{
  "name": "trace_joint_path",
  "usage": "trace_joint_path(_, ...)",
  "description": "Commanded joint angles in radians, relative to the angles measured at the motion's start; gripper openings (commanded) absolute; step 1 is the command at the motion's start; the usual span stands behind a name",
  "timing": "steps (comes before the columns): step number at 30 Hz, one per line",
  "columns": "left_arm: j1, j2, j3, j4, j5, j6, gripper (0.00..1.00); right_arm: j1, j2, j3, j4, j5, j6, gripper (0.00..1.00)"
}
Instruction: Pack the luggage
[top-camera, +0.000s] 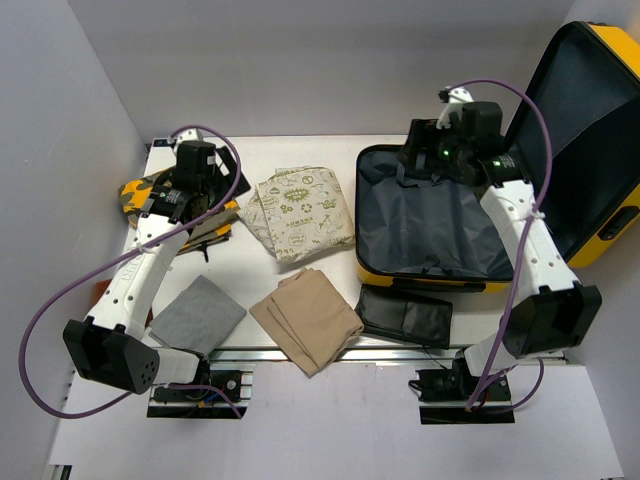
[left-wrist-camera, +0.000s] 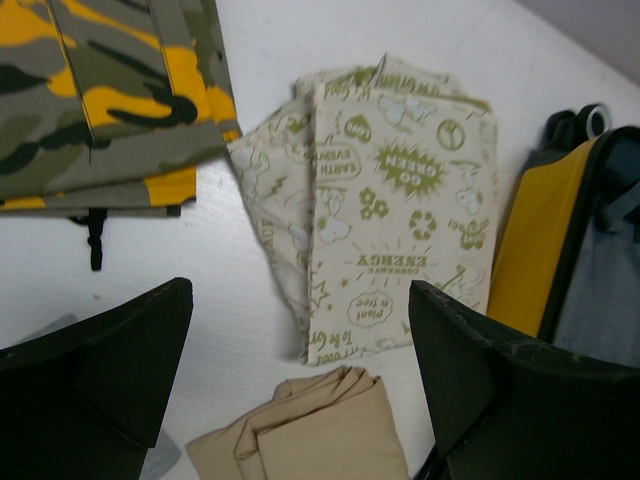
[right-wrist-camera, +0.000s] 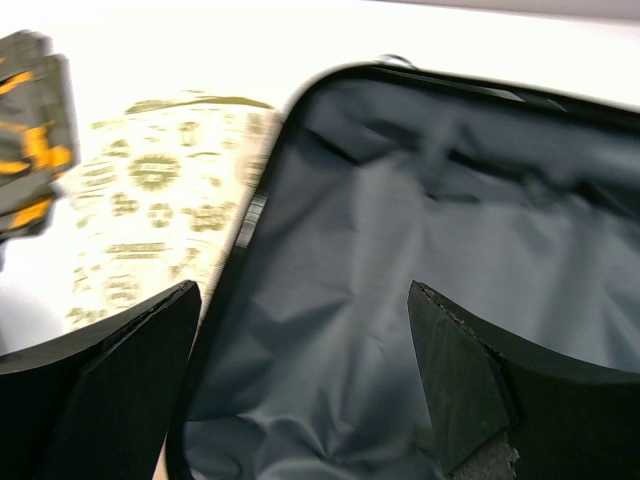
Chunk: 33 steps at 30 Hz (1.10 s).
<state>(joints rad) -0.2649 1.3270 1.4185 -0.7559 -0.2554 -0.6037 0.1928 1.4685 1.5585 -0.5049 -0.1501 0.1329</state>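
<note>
The luggage (top-camera: 430, 215) is a yellow hard-shell suitcase lying open at the right, its dark grey lining bare and its lid (top-camera: 590, 130) standing up at its right side. My right gripper (top-camera: 415, 160) hovers open and empty over the far left part of the lining (right-wrist-camera: 400, 290). My left gripper (top-camera: 208, 205) is open and empty above the table beside a camouflage garment (top-camera: 150, 195). In the left wrist view the open gripper (left-wrist-camera: 300, 390) looks over a cream printed cloth (left-wrist-camera: 400, 210), a tan cloth (left-wrist-camera: 310, 435) and the suitcase's yellow side (left-wrist-camera: 535, 250).
A cream printed cloth (top-camera: 300, 215) lies left of the suitcase. A tan folded cloth (top-camera: 305, 318), a grey cloth (top-camera: 197, 313) and a flat black pouch (top-camera: 405, 315) lie along the table's near edge. White walls close in the left and back.
</note>
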Motion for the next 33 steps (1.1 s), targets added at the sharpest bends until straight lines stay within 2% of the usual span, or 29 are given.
trace_joint_path(1, 0.001, -0.023, -0.073, 0.004, 0.056, -0.034, 0.98, 0.055, 0.045, 0.094, 0.041, -0.144, -0.041, 0.89)
trace_joint_path(3, 0.001, 0.003, -0.088, 0.009, 0.083, -0.044, 0.98, 0.091, 0.093, 0.123, 0.065, -0.117, -0.099, 0.89)
trace_joint_path(4, 0.001, 0.014, -0.110, 0.024, 0.096, -0.047, 0.98, 0.156, 0.114, 0.136, 0.065, -0.083, -0.120, 0.89)
trace_joint_path(8, 0.001, 0.083, -0.177, 0.104, 0.208, -0.048, 0.98, 0.270, 0.299, 0.254, 0.031, 0.015, -0.200, 0.89)
trace_joint_path(10, -0.008, 0.133, -0.197, 0.135, 0.245, -0.053, 0.98, 0.299, 0.381, 0.359, -0.010, 0.039, -0.200, 0.89)
trace_joint_path(14, -0.008, 0.233, -0.227, 0.176, 0.289, -0.070, 0.98, 0.385, 0.648, 0.587, -0.110, 0.145, -0.184, 0.89)
trace_joint_path(16, -0.008, 0.285, -0.230, 0.196, 0.297, -0.074, 0.98, 0.404, 0.723, 0.681, -0.139, 0.251, -0.173, 0.89)
trace_joint_path(22, -0.008, 0.409, -0.240, 0.277, 0.304, -0.087, 0.98, 0.436, 0.848, 0.672, -0.043, 0.429, -0.073, 0.89)
trace_joint_path(33, 0.018, 0.665, -0.162, 0.366, 0.358, -0.068, 0.98, 0.447, 0.992, 0.669, -0.089, 0.389, 0.071, 0.89)
